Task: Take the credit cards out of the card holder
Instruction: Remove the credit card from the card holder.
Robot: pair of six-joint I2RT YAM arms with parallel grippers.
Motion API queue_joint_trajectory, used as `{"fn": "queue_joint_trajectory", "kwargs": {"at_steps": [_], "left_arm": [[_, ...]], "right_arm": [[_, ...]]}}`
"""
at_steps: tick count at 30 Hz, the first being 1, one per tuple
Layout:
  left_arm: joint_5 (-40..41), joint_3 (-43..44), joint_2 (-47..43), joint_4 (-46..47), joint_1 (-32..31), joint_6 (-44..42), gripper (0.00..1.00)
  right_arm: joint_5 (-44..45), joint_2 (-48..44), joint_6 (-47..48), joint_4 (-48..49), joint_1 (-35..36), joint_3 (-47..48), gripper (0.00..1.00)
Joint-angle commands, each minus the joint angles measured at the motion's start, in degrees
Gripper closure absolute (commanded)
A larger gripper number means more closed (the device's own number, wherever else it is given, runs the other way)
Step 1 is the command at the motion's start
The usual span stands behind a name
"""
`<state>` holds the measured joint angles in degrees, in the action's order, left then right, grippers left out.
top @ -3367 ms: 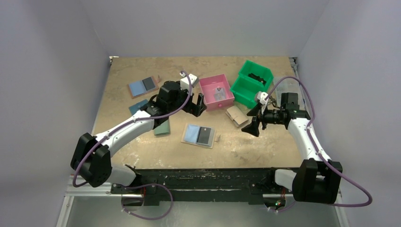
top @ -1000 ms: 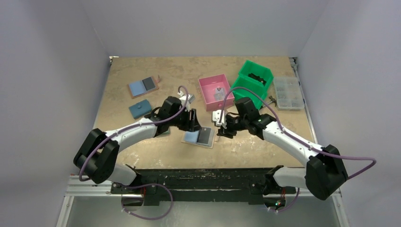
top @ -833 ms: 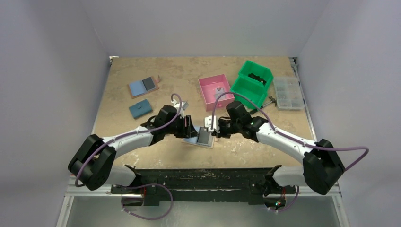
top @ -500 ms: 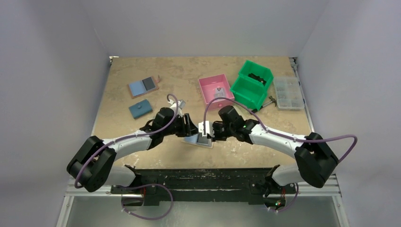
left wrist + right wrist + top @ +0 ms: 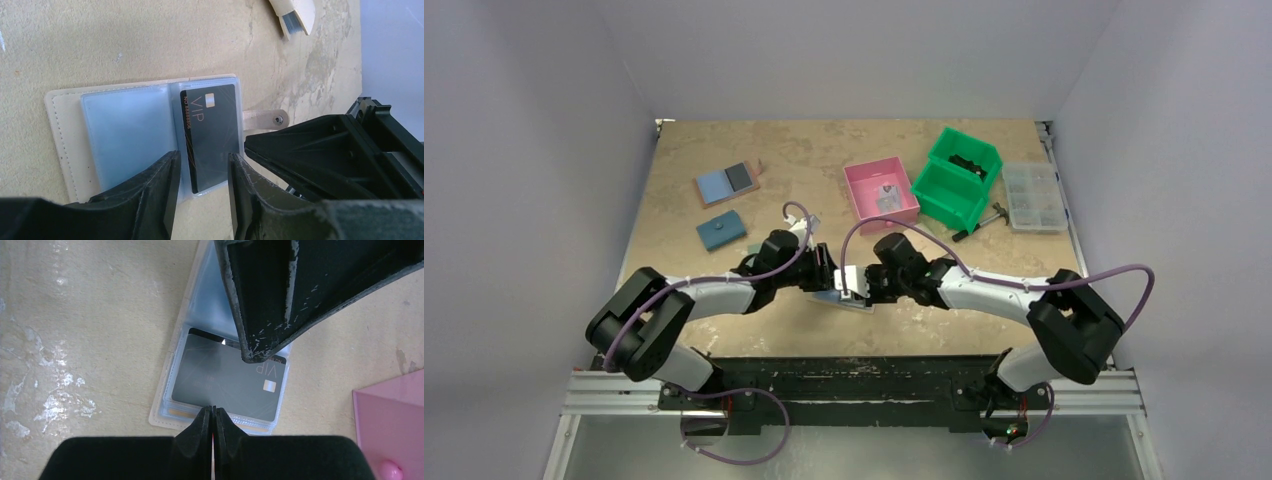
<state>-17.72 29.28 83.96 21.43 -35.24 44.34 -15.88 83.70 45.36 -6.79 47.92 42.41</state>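
The card holder (image 5: 62, 130) lies open and flat on the table, its snap tab (image 5: 265, 119) pointing toward the right arm. One panel is pale blue (image 5: 127, 135). The other holds a dark grey VIP credit card (image 5: 212, 130) in a clear sleeve. My left gripper (image 5: 202, 157) is open, its fingers just above and to either side of that card's near end. My right gripper (image 5: 213, 410) is shut, with its tips at the long edge of the dark card (image 5: 225, 380). A yellowish card edge (image 5: 175, 412) peeks out beneath the sleeves. From above, both grippers (image 5: 824, 272) (image 5: 861, 285) meet over the holder (image 5: 834, 298).
A pink bin (image 5: 880, 195), green bins (image 5: 957, 177) and a clear parts box (image 5: 1034, 197) stand at the back right. Another open holder (image 5: 727, 183) and a dark teal piece (image 5: 721, 231) lie at the back left. A tan wallet (image 5: 295, 17) lies beyond the holder.
Both arms swung inward and came down onto the open card holder. The right gripper closed, and the left jaws narrowed a good deal.
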Motion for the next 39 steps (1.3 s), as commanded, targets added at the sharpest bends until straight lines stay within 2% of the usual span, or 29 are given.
{"fn": "queue_joint_trajectory", "kwargs": {"at_steps": [1, 21, 28, 31, 34, 36, 39], "left_arm": [[0.5, 1.17, 1.9, 3.53, 0.31, -1.3, 0.58], [-3.17, 1.29, 8.08, 7.33, 0.35, -0.46, 0.57], [-4.03, 0.29, 8.16, 9.44, 0.38, 1.01, 0.59], [-4.08, -0.06, 8.21, 10.18, 0.35, 1.66, 0.64], [-3.85, -0.55, 8.19, 10.6, 0.36, 2.21, 0.73], [-3.62, -0.82, 8.15, 10.72, 0.35, 2.37, 0.8], [-3.31, -1.18, 7.94, 10.76, 0.4, 2.38, 1.0]], "right_arm": [[2.7, 0.49, -0.38, 3.09, 0.32, -0.4, 0.92], [7.13, 4.69, -2.05, 4.86, 2.02, 0.03, 0.93], [11.14, 5.7, -4.01, 7.55, 4.96, 0.04, 0.98], [13.52, 7.3, -4.7, 8.51, 6.87, 0.6, 0.98], [13.63, 7.97, -6.13, 8.86, 7.79, 1.23, 0.98], [13.93, 7.6, -6.95, 8.86, 7.8, 1.32, 0.98], [14.54, 7.48, -7.35, 7.9, 7.8, 1.78, 0.98]]}}
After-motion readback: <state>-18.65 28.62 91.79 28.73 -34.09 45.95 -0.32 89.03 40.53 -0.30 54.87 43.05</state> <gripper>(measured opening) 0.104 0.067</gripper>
